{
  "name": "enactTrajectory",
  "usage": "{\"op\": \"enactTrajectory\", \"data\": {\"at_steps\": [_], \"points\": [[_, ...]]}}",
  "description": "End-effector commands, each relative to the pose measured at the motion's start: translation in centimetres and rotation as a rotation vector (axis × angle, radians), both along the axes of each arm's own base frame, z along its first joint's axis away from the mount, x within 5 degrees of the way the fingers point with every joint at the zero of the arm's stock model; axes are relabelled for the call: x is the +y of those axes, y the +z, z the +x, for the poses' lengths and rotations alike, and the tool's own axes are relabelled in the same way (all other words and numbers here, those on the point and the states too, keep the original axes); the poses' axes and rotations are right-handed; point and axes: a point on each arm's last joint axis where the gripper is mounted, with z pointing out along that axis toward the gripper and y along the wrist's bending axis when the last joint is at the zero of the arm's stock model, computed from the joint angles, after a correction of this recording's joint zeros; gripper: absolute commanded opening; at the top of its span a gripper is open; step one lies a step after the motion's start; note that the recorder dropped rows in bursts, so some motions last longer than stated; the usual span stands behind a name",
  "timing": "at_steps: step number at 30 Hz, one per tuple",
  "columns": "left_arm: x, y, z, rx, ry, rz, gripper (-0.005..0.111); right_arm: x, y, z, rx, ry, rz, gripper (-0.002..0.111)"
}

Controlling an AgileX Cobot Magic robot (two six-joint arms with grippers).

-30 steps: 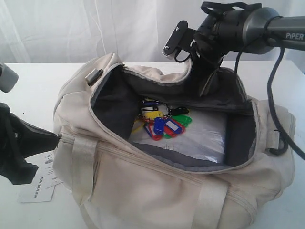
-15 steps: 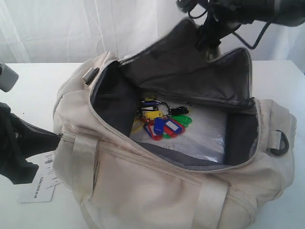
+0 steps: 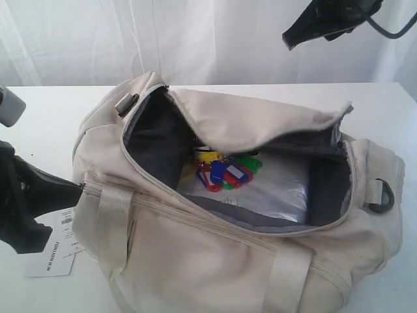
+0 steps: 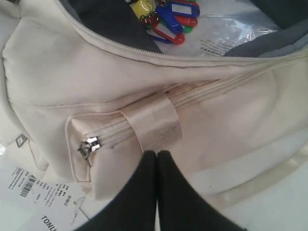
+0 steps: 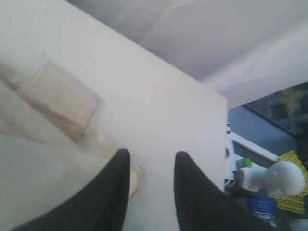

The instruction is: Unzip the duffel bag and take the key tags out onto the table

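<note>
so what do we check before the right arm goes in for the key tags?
1. Main zipper undone: ok. The duffel bag gapes open on top.
2. Key tags in sight: ok. They lie on the bag's floor.
3. Way in clear: not ok. The top flap sags over the far half of the opening, with its edge just above the tags.
4. Right fingers free: ok. They are apart, empty and high above the bag.
5. Left fingers steadying the bag: cannot tell. They are shut at the bag's end by the side zipper, but whether they pinch the fabric is not clear.
</note>
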Motion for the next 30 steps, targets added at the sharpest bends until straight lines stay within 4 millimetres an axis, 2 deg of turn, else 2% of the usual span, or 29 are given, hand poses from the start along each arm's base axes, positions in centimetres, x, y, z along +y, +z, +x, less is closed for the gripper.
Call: {"op": "enactTrajectory", "data": {"at_steps": [1,7,10,16,22,30], "points": [[-0.1,0.1,-0.3,0.015,-0.013,-0.011,0.000,0.7,-0.5,-0.8,0.124,0.093,0.075,0.028],[-0.1,0.1,-0.3,0.021,-0.010,-0.024,0.000,2.3,-1.3,-3.3,0.398,0.316,0.141,0.000],[-0.1,0.1,-0.3,0.021,-0.010,-0.024,0.000,2.6,-1.8,-4.8,0.561,0.382,0.153,0.000],[-0.2,0.1,-0.3,0.023,-0.014,-0.022,0.000,2.9,-2.9,-5.6,0.627,0.413,0.195,0.000],[-0.2,0.1,-0.3,0.023,-0.014,-0.022,0.000,3.0,-5.9,-6.5,0.745,0.402,0.202,0.000],[-0.2,0.1,-0.4,0.027,-0.018,-0.025,0.000,1.7,-9.4,-8.4,0.856,0.370,0.110,0.000]]}}
